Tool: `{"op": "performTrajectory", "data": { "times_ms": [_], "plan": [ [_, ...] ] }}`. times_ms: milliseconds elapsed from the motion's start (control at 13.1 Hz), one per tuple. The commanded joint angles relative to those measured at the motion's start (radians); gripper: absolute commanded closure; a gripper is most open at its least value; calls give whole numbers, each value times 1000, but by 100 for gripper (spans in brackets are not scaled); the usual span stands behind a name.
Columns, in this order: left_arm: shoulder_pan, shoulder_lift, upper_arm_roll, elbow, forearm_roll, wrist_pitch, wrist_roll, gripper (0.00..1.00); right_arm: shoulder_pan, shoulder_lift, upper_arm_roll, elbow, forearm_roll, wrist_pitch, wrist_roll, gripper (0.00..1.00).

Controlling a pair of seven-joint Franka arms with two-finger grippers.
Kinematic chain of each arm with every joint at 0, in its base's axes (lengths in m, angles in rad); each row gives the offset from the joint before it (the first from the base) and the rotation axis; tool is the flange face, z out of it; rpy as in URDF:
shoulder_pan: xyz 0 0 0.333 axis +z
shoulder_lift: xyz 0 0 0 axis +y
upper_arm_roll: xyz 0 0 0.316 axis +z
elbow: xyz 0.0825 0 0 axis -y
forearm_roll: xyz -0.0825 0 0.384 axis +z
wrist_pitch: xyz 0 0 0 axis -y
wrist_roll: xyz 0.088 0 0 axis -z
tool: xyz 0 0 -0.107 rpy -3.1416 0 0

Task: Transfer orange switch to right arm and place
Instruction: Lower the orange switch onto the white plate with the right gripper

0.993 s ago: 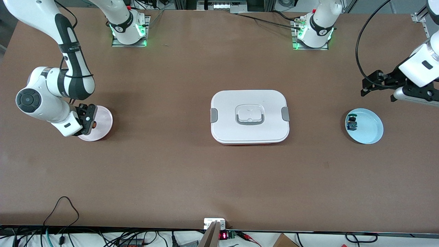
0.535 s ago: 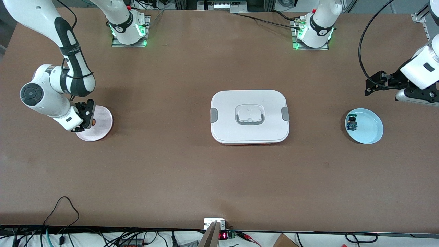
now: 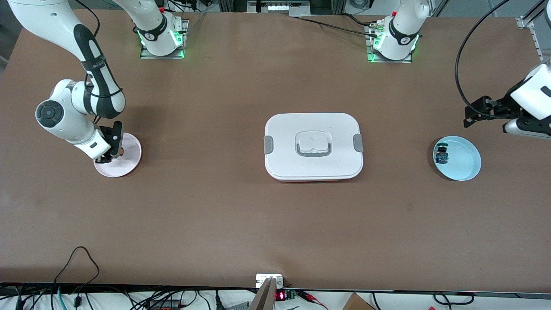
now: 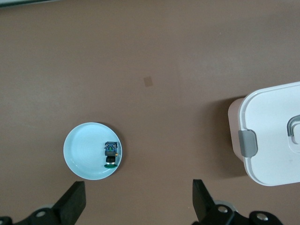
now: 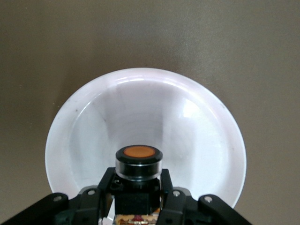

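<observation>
We record a brown tabletop [image 3: 215, 206] bearing a white lidded box [image 3: 313, 146]. Right gripper [image 3: 112, 151], fingers clamped on the orange switch [image 5: 138, 161], has lowered over the pink plate [image 3: 129, 161]. Left gripper [image 4: 136, 206], fingers wide, has withdrawn from the blue plate [image 3: 462, 165].

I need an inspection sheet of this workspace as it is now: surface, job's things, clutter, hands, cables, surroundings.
Surface: brown table, no spills seen.
Job's things: orange switch held in the right hand over the pink plate, at the right arm's end.
Clutter: white lidded box mid-table; blue plate at the left arm's end, holding a blue-green switch.
Hands: right hand shut on the orange switch; left hand open, empty, waiting over bare table beside the blue plate.
Cables: black cable looping to the left arm; loose wires at the table edge nearest the camera.
Surroundings: two arm bases with green lights.
</observation>
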Motion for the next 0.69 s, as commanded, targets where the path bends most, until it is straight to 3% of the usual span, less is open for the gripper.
{"op": "performTrajectory", "data": {
  "times_ms": [0,306,382,458,535,611],
  "plan": [
    [5,24,-2,46,25,-13,-14,0,-16,6,13,-30,-10,76,-65,100],
    [4,39,-5,45,30,-15,-10,0,-13,35,16,-45,-10,148,-99,99],
    [5,42,-5,45,24,-15,-11,0,-13,35,16,-47,-8,149,-99,93],
    [7,42,-3,45,19,-15,-10,0,-13,33,16,-45,-6,149,-96,34],
    [14,42,-3,46,16,-15,-10,0,-13,29,16,-45,-5,148,-95,0],
    [15,42,-3,45,16,-15,-8,0,-13,20,16,-45,-5,143,-93,0]
  ]
}}
